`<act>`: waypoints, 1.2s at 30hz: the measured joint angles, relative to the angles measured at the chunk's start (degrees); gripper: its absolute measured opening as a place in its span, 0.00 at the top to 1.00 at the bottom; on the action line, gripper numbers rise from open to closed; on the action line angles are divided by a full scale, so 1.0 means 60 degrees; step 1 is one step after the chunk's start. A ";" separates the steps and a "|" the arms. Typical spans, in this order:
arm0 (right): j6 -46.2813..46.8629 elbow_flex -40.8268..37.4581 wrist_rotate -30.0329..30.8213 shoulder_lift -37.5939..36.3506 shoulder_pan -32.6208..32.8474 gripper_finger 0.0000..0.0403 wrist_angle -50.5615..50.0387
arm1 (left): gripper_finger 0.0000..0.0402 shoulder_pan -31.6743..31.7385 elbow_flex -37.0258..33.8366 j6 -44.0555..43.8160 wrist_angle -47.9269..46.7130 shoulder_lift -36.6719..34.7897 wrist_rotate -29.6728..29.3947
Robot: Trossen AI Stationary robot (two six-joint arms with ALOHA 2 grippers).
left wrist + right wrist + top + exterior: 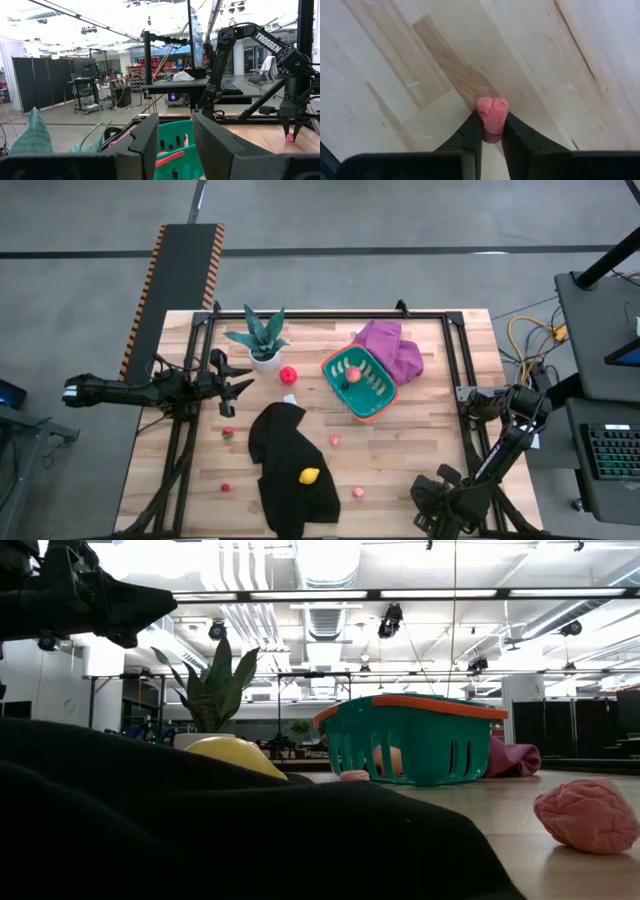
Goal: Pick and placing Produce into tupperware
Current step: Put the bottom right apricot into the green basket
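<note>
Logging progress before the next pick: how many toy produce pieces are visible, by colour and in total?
Red pieces: 3, all on the table.
Pink pieces: 4, two on the table, one in the container, one in the right end effector.
Yellow piece: 1, on the black cloth.
Dark piece: 1, in the container.
Total: 9.

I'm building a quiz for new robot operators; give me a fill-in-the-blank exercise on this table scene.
1. The yellow piece lies on the ___ cloth.
2. The right end effector is shut on a ___ piece of produce.
3. The tupperware has a teal body and an ___ rim.

Missing words: black; pink; orange.
</note>
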 joint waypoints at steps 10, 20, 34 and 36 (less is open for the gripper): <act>-0.0285 0.0115 0.2900 0.0023 -0.0015 0.89 0.0096 | 0.73 0.0002 0.0000 0.0001 -0.0003 0.0011 -0.0001; -0.1316 0.0030 0.7606 0.0012 -0.0308 0.89 0.0069 | 0.73 0.0000 0.0000 0.0001 -0.0002 0.0018 -0.0001; -0.5091 -0.0175 0.7946 -0.1077 -0.1870 0.89 -0.0090 | 0.73 -0.0001 0.0000 0.0001 -0.0004 0.0026 -0.0001; -0.5660 -0.0269 0.7947 -0.1548 -0.2028 0.89 -0.0078 | 0.73 -0.0001 0.0000 0.0001 -0.0016 0.0026 -0.0002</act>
